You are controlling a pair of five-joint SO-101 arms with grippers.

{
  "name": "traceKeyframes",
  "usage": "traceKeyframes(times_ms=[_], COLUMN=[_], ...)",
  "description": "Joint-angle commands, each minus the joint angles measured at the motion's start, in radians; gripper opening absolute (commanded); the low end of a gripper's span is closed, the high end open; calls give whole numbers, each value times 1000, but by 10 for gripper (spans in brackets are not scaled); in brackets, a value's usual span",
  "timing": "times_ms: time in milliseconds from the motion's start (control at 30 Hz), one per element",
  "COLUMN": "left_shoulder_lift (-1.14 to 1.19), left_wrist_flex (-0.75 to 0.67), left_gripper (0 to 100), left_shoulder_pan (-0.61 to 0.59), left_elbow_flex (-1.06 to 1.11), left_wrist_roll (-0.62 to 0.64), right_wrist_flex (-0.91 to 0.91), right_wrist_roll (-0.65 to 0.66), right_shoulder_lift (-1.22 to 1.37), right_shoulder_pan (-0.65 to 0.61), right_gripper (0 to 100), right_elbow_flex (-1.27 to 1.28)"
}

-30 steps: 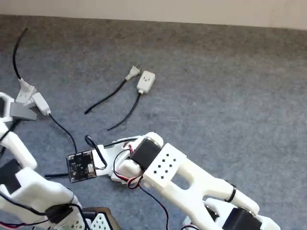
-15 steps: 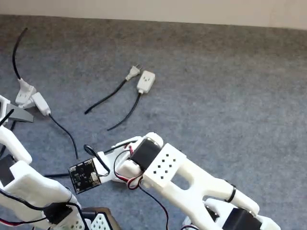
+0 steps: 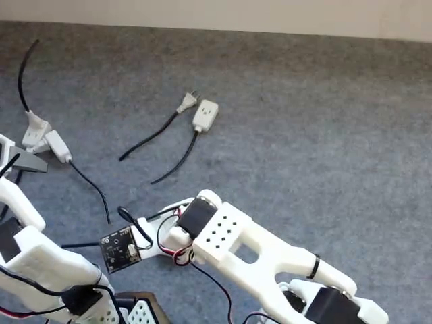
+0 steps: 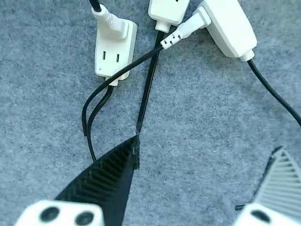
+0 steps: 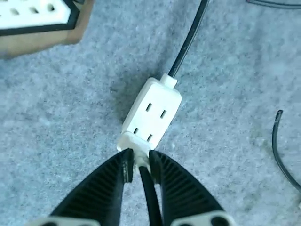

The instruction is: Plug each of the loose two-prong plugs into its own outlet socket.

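Closest in, the right gripper point(image 5: 139, 158) is clenched on a white two-prong plug point(image 5: 134, 143) and the black lead behind it. That plug sits flush against one end of a white outlet socket point(image 5: 151, 115), which lies flat on the grey table point(image 5: 235, 141) with its slots facing up; its own black cord point(image 5: 188, 40) leaves from the opposite end, and the prongs cannot be seen. Near it a white plate full of holes rests on a brown board. Farther out, on the left side, the left gripper point(image 4: 208, 145) hangs spread wide and grasps nothing, the tip of its black finger point(image 4: 117, 165) just beside the end of a straight black lead point(image 4: 149, 80). Past the fingers lies a second socket point(image 4: 115, 44), slots up, with a white moulded end point(image 4: 110, 21) joined to it (a plug or its own lead, I cannot tell). Next to it is a larger white block point(image 4: 228, 28) with a ridged white plug point(image 4: 188, 28) at its end, whose black cord crosses the second socket's end. Farthest away, the last plug point(image 3: 187, 102) lies loose with bare prongs just beside the third socket point(image 3: 205, 115), not plugged in, each trailing a black cord.
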Motion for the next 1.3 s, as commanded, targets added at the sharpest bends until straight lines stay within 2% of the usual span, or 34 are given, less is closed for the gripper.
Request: traceKeyframes(times_ms=[0,600,933,1067,1267], left_shoulder_lift=[-7,-7,-7,-5,-13], left_wrist_flex=[-2,-2,3,8,8], left_gripper=[407,407,407,407,407], left_shoulder_pan=[-8,-10,1,28,64], left_elbow_flex=[-33,-30,-28,-24,-13], left_wrist_roll=[-5,-5,-2,0,2], right_wrist_flex=[-13,8,-203,-260,-154], right_wrist_roll=[-11,-6,-15,-84,-126], right_shoulder_lift=[2,12,13,13,4], right_shoulder_pan=[10,10,4,4,12], right_gripper=[5,5,5,5,19], right_elbow_flex=[-56,-36,231,245,194])
